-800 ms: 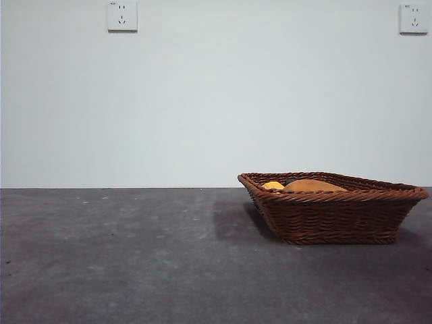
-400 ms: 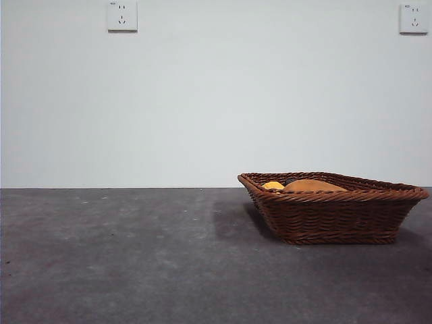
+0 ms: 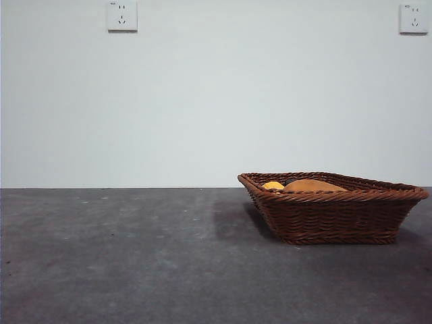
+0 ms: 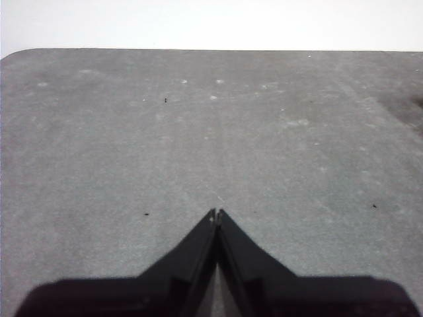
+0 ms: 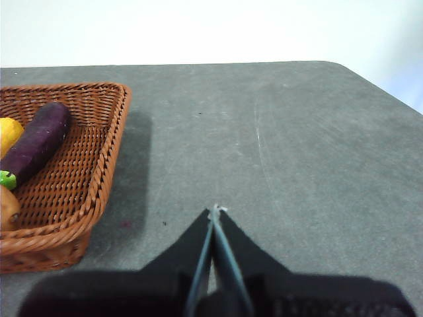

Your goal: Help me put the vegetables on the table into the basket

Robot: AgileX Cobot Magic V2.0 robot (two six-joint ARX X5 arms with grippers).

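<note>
Jaws of the right gripper (image 5: 215, 210) are pressed together with nothing between them, tips meeting low at centre of the right wrist frame over bare table (image 5: 297, 152). Jaws of the left gripper (image 4: 216, 212) are likewise closed and empty, at lower centre of the left wrist frame, with only grey surface around them. Neither arm shows in the front view.

Outward from the right gripper, the wicker basket (image 5: 106, 172) sits at the left edge of that frame, well apart from the jaw tips. Inside it lies the purple eggplant (image 5: 39, 142) with its green cap, its long axis running diagonally toward the frame's upper right. A yellow corn cob (image 5: 8, 135) sits just beside it, and a sliver of tan potato (image 5: 6, 206) shows at the frame's left edge below the cap. In the front view the basket stands at lower right, corn and potato just topping its rim.

All three vegetables appear to be in the basket already, and no vegetable is seen on the table, so the task looks complete. The right arm is the nearer one to the basket, should any adjustment be wanted
</note>
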